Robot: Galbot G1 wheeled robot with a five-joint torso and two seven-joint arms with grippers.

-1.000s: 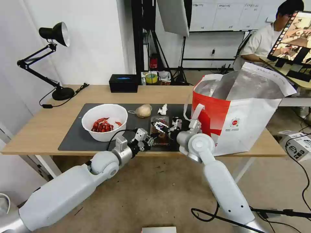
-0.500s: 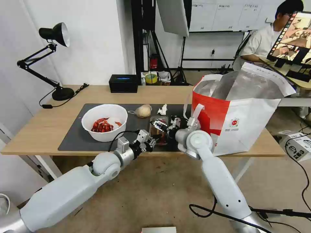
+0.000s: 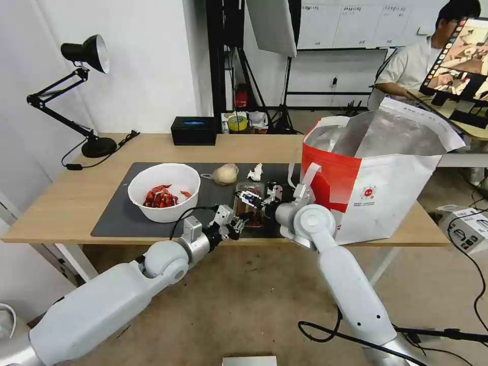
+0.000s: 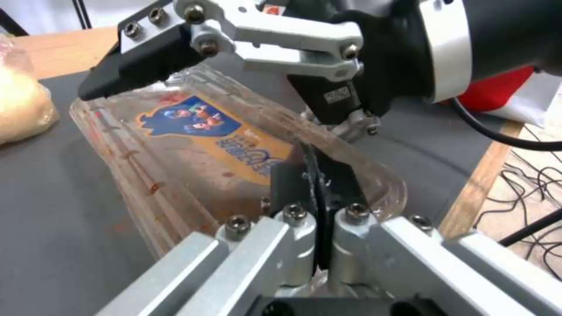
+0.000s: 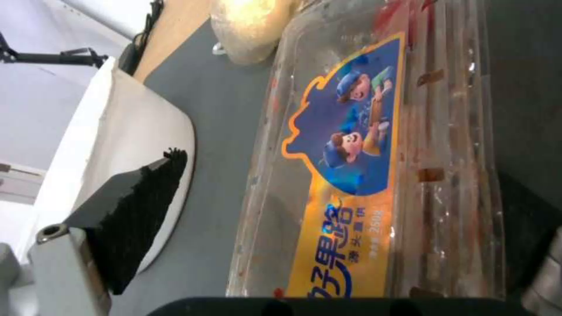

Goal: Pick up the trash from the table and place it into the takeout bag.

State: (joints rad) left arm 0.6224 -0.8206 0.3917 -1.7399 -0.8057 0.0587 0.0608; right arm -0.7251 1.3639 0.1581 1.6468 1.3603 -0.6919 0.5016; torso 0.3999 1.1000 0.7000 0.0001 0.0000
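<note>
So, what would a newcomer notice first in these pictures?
Probably both pincers meeting at the clear tray near the front edge of the dark mat: the left pincer is shut on its rim, and the right pincer reaches over its lid. Next comes the big red-and-white takeout bag, standing open to the right of the tray, then the white bowl of red scraps on the left.

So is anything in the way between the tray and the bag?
Only the right gripper and its wrist stand between them. The tray sits on the mat right beside the bag, pinched by the left gripper, but the right gripper lies over it on the bag's side.
</note>
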